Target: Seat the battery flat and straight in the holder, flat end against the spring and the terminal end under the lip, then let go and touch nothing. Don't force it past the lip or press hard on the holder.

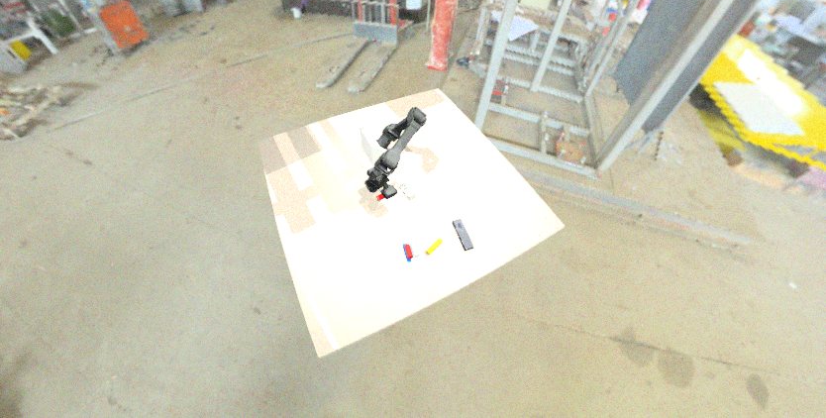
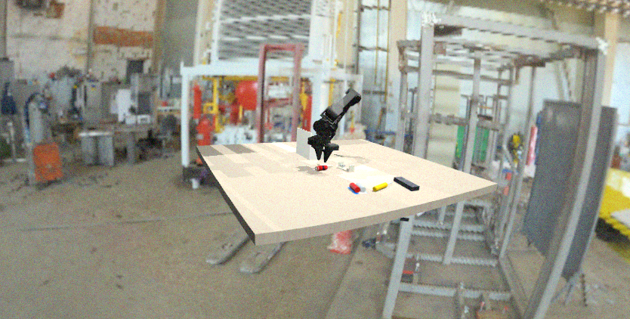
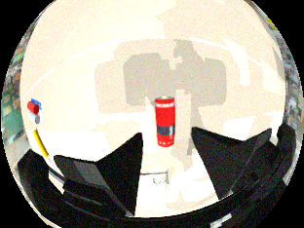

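Observation:
The red battery (image 1: 380, 197) (image 2: 321, 168) (image 3: 166, 122) with a dark band lies on its side on the table. Its grey end points to the top of the wrist view. My gripper (image 2: 322, 160) (image 3: 168, 133) is open and points down just above the battery, with one finger on each side of it in the wrist view and nothing held. The pale holder (image 1: 409, 194) (image 2: 350, 168) (image 3: 160, 180) stands beside the battery, apart from it, and looks empty. Its spring and lip are too small to tell apart.
A red cylinder (image 1: 408, 251) (image 2: 354, 187) (image 3: 33, 107) on a blue piece, a yellow stick-like object (image 1: 434, 247) (image 2: 380, 187) (image 3: 41, 143) and a dark oblong block (image 1: 463, 234) (image 2: 406, 184) lie farther off. A white panel (image 1: 367, 146) (image 2: 304, 144) stands upright near the arm.

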